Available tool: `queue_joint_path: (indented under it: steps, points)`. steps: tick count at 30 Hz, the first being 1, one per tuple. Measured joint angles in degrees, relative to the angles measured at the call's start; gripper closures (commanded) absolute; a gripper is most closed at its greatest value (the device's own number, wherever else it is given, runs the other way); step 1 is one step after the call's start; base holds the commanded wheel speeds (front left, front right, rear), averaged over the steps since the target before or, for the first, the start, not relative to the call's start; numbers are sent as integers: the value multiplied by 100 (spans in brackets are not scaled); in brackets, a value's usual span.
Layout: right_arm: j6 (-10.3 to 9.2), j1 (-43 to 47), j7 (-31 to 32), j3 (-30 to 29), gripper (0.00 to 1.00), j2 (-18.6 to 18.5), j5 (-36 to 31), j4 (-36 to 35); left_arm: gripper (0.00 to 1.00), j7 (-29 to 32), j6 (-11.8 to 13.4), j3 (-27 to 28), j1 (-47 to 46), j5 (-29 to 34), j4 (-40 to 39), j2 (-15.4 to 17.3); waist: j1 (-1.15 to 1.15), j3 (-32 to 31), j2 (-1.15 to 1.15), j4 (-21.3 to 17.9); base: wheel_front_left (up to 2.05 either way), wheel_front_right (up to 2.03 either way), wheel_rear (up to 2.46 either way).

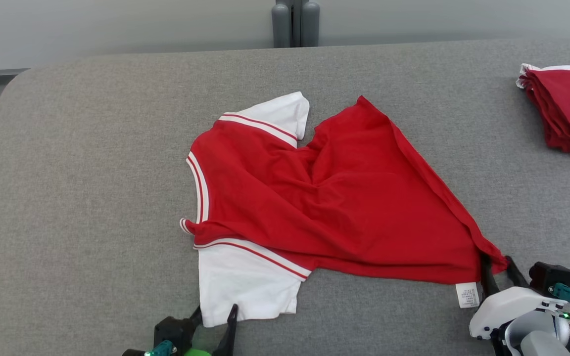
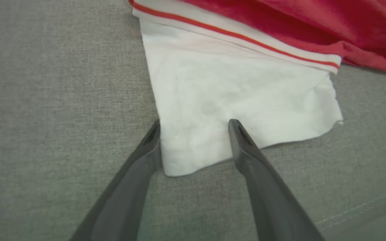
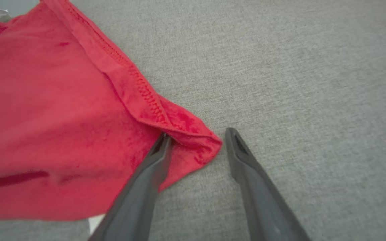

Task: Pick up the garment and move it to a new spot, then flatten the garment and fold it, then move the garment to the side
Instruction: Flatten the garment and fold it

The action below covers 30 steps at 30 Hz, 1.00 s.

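Limp, light garment (image 1: pixel 344 198) looks best lifted by its edges; left end effector (image 2: pixel 194 123) straddles white sleeve (image 2: pixel 240 87), right end effector (image 3: pixel 197 133) straddles red hem corner (image 3: pixel 179 120), both spread.

Garment (image 1: pixel 324 198) mid-surface (image 1: pixel 92 198), folded pile (image 1: pixel 567 109) far right
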Motion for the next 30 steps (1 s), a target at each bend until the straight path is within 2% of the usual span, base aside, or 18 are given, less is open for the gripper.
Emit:
queue_joint_path:
  steps: [1,6,11,16,19,23,30]
  points:
    - [0,-5,0,57,100,13,46,-8,100,0,2,-76,-30,-87,3,0,0,-10,0,-4,0,0,0]
    - [1,175,11,313,100,71,286,-439,100,12,-2,-194,-32,-474,-190,-14,0,-94,0,-15,0,0,0]
    - [2,481,19,645,100,78,661,-1163,100,13,-2,89,-34,-786,-859,-21,0,-178,0,-29,0,0,0]
    - [2,390,19,1053,100,-53,1059,-1761,100,15,-2,338,-191,-927,-1564,81,0,-221,0,-112,0,0,0]
    - [2,-35,37,1336,100,-110,1397,-1974,100,15,-2,343,-642,-953,-1834,315,0,-201,0,-153,0,0,0]
    - [2,-888,216,1553,100,-235,1842,-2031,100,43,-2,187,-1588,-1088,-1809,746,0,-82,0,-170,0,0,0]
    - [2,-3160,791,1360,100,-196,2738,-1378,100,591,-3,309,-4025,-2134,-1020,1272,0,412,0,-186,0,0,0]
